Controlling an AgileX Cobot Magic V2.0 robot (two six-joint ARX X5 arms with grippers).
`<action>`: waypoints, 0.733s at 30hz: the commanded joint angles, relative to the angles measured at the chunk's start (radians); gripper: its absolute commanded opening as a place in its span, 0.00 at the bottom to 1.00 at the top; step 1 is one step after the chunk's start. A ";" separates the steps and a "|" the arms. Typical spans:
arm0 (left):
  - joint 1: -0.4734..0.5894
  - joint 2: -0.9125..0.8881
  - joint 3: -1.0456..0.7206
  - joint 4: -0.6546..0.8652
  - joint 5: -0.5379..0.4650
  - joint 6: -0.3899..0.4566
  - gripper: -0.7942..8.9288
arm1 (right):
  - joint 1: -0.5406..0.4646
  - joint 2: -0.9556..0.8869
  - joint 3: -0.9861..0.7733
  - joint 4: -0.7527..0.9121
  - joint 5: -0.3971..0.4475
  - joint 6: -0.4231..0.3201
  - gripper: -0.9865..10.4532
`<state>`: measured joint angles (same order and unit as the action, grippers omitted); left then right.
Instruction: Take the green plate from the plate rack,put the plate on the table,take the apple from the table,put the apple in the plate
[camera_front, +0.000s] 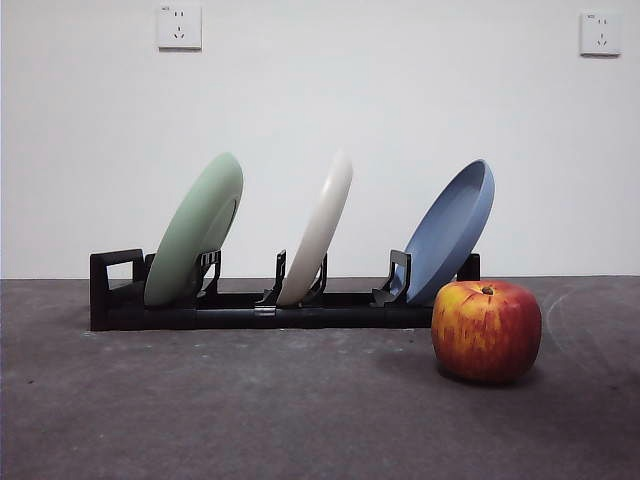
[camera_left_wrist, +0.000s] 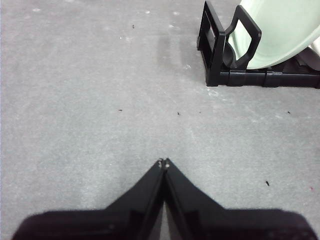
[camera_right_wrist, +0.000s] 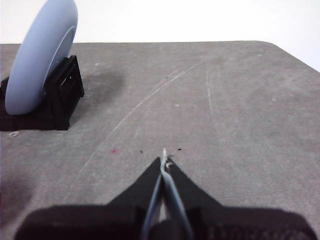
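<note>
Stretching flat and dark grey across every view, the bench (camera_front: 250, 410) is matte, scuffed and flecked with small specks, with pale curved scratches showing in the right wrist view; behind it stands a plain white wall carrying two wall sockets (camera_front: 179, 27). One plate rack (camera_front: 260, 305), long, low and black with a squared loop handle at one end, sits on the bench and holds three plates, each leaning in its own slot: the green plate (camera_front: 197, 238) at the handle end, one cream-white plate (camera_front: 318, 232) in the middle, and one blue plate (camera_front: 452, 228) at the far end. One apple (camera_front: 486, 329), red streaked with yellow, rests on the bench just in front of the rack's blue-plate end. The left gripper (camera_left_wrist: 163, 162) hovers over bare bench near the handle end, jaws pressed together and empty; the right gripper (camera_right_wrist: 165, 161) hovers over bare bench beside the blue-plate end, jaws likewise closed on nothing.
</note>
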<state>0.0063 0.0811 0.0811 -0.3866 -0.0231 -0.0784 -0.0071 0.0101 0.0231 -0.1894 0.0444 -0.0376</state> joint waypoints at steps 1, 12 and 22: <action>0.003 0.000 -0.007 0.029 0.001 0.000 0.08 | 0.000 -0.001 -0.008 0.003 -0.001 0.010 0.09; 0.003 0.000 -0.006 0.112 0.023 -0.180 0.08 | 0.000 -0.001 -0.008 0.010 -0.048 0.279 0.09; 0.003 0.051 0.151 0.138 0.345 -0.259 0.08 | 0.000 0.054 0.178 0.024 -0.160 0.607 0.08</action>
<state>0.0067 0.1242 0.2092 -0.2604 0.3080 -0.3252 -0.0071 0.0559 0.1757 -0.1799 -0.1070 0.5236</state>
